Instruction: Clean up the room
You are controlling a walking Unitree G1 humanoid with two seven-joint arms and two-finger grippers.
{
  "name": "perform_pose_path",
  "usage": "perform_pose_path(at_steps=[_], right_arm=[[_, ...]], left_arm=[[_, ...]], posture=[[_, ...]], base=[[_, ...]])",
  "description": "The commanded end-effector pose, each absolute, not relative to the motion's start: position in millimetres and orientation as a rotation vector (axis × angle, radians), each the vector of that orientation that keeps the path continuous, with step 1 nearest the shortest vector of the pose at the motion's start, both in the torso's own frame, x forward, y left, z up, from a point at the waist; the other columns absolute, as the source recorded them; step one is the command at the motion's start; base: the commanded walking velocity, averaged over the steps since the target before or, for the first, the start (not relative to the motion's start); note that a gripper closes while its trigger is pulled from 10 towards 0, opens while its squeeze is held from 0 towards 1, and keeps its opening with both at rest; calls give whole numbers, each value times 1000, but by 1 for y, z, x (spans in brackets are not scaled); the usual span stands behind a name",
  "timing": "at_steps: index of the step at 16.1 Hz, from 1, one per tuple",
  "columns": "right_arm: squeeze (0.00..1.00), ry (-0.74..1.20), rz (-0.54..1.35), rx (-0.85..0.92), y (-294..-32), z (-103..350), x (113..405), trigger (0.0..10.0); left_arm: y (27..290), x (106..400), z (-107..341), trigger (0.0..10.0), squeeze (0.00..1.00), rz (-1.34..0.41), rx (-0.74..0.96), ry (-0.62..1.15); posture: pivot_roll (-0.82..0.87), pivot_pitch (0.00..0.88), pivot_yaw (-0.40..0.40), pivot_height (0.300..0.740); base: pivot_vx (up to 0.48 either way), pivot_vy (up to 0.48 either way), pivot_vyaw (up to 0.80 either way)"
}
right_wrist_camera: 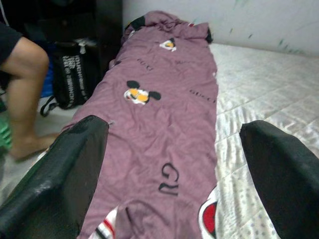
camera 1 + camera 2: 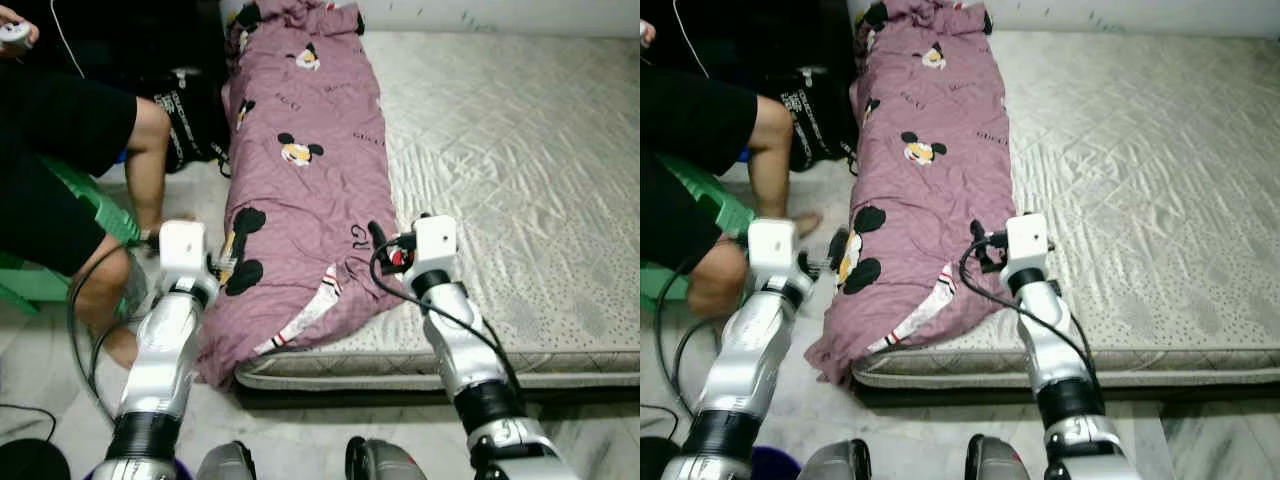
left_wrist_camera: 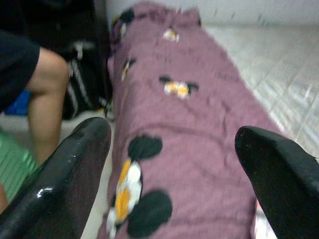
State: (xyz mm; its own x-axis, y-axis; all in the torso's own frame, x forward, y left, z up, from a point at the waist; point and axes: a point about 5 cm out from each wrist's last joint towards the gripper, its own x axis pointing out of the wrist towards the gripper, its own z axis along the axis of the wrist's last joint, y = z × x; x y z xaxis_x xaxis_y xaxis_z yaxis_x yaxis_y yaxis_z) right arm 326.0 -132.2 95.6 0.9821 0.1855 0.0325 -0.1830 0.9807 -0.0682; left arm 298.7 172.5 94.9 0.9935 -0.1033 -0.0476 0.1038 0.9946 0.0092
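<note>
The purple blanket [image 2: 300, 190] is bunched lengthwise along the mattress [image 2: 500, 180] edge, one end spilling toward the floor. Both hands, left [image 2: 222, 268] and right [image 2: 385, 245], are held spread at that near end, probably so it can be grabbed.

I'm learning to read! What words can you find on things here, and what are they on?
"GU": big black letters on the purple blanket, the rest hidden in a fold.
Small black words elsewhere on the blanket: too blurred to read for sure.
White lettering on the black bag on the floor: too blurred to read.
</note>
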Motion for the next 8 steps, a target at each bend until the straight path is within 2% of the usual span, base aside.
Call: perform_pose_path(at_steps=[1, 6, 8], right_arm=[[0, -38, 189, -55, -131, 94, 321, 10000], [0, -29, 168, -60, -138, 90, 313, 10000], [0, -1, 165, -56, -140, 86, 307, 10000]], left_arm=[[174, 294, 94, 10000, 0, -119, 45, 56], [164, 285, 91, 10000, 0, -178, 88, 23], [165, 285, 89, 10000, 0, -129, 41, 40]], posture=[[19, 123, -7, 740], [-9, 171, 6, 740], [-16, 181, -6, 740]], base=[[0, 0, 0], [0, 0, 0], [0, 0, 0]])
